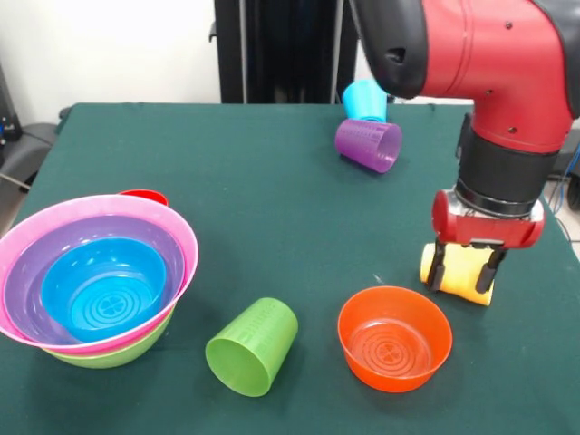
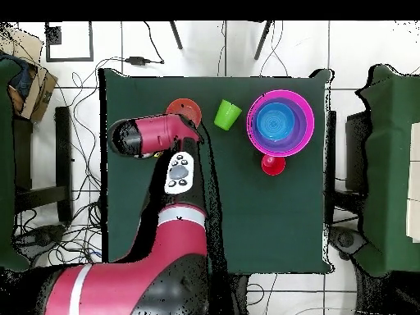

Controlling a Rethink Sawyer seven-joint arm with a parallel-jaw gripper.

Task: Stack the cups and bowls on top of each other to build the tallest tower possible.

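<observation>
Green table (image 1: 272, 208), cups (image 1: 253, 346) unlabelled

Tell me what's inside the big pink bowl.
The pink bowl holds a purple bowl, and a blue bowl sits inside that. A lime green bowl shows beneath the pink one. Whatever lies under the blue bowl is covered.

Green table (image 1: 272, 199), nested bowls (image 1: 95, 281), orange bowl (image 1: 394, 337), scattered cups (image 1: 253, 346)
</observation>
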